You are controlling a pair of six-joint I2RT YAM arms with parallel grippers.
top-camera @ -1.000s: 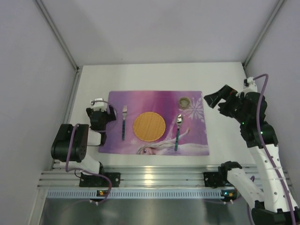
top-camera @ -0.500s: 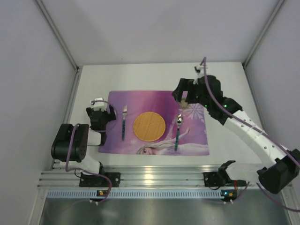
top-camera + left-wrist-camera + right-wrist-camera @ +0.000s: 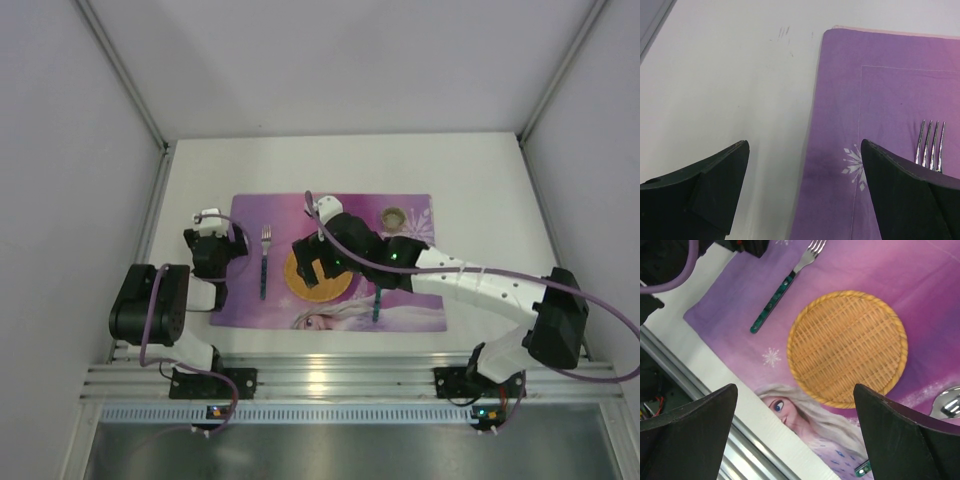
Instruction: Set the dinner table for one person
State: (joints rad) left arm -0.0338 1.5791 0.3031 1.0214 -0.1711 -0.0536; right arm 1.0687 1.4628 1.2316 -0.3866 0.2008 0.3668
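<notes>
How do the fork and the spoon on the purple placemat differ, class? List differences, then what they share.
The fork ends in tines, the spoon in a rounded bowl. The fork lies left of the woven plate, the spoon right of it. From above, the fork shows whole; the right arm covers the spoon's head. Both have green handles and lie on the placemat.

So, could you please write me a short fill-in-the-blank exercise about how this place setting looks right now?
1. The fork lies on the placemat, to the ____ of the woven plate.
2. The spoon lies on that plate's ____ side.
3. The right gripper, its fingers open, hovers above the woven ____.
4. The small cup stands near the placemat's far ____ corner.
Missing words: left; right; plate; right.
</notes>
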